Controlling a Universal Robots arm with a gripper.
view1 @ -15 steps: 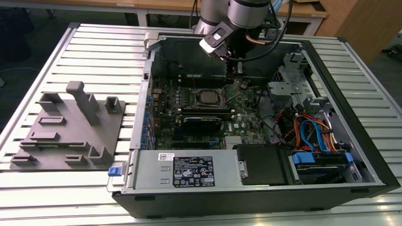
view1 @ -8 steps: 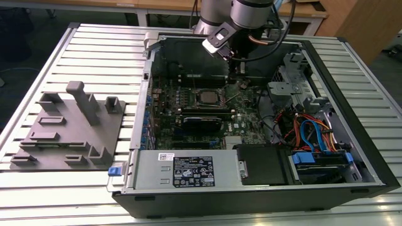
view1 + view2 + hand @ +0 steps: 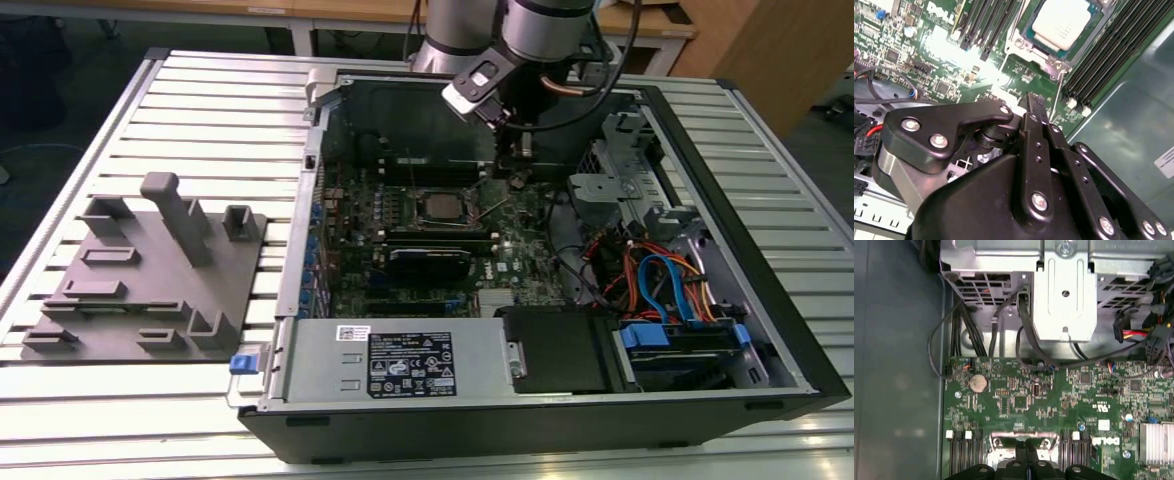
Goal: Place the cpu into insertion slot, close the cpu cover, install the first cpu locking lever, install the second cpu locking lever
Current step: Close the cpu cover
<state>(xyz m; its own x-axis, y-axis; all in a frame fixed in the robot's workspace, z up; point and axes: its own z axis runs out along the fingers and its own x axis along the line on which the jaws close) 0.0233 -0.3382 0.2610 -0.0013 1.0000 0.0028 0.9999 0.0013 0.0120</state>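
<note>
Gripper [image 3: 1035,101] has its fingers pressed together with nothing between them, the tips just beside the insertion slot [image 3: 1015,46]. Over that slot the cpu cover [image 3: 1051,62] seems to lie flat, framing the seated cpu [image 3: 1061,22]. The chip is probably light, stiff and fragile underneath, so best taken by its edges. A thin, springy locking lever [image 3: 1056,95] stands beside the slot.
</note>
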